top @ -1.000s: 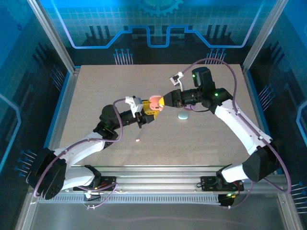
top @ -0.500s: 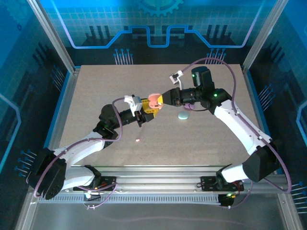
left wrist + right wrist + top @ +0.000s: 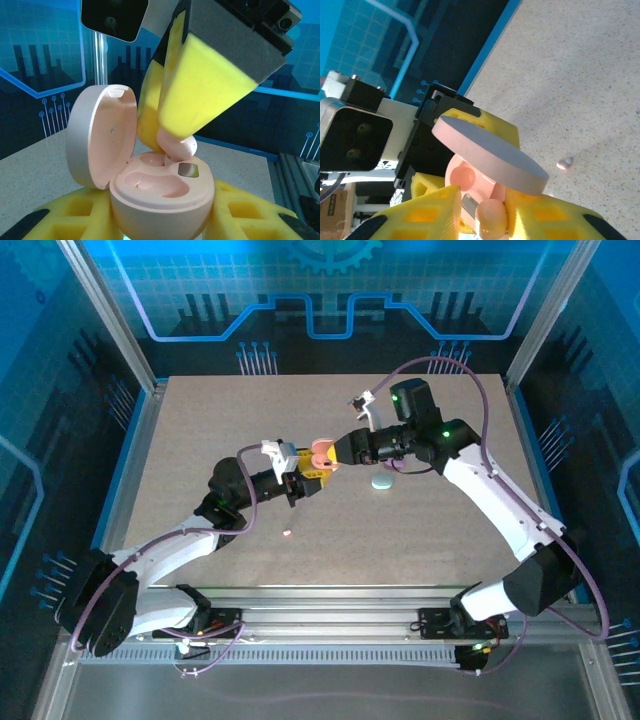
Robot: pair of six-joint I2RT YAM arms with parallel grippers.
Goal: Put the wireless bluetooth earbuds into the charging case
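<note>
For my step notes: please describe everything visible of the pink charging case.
The pink charging case is smooth plastic, rounded like a pebble. Its hinged lid stands open. It is clamped between the left gripper's yellow foam pads. A pink earbud, between the right gripper's fingers, sits at one socket; the other socket is empty.

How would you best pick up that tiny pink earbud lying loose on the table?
Probably pinch the earbud across its rounded body, coming straight down: it lies low on the table with open space around it.
</note>
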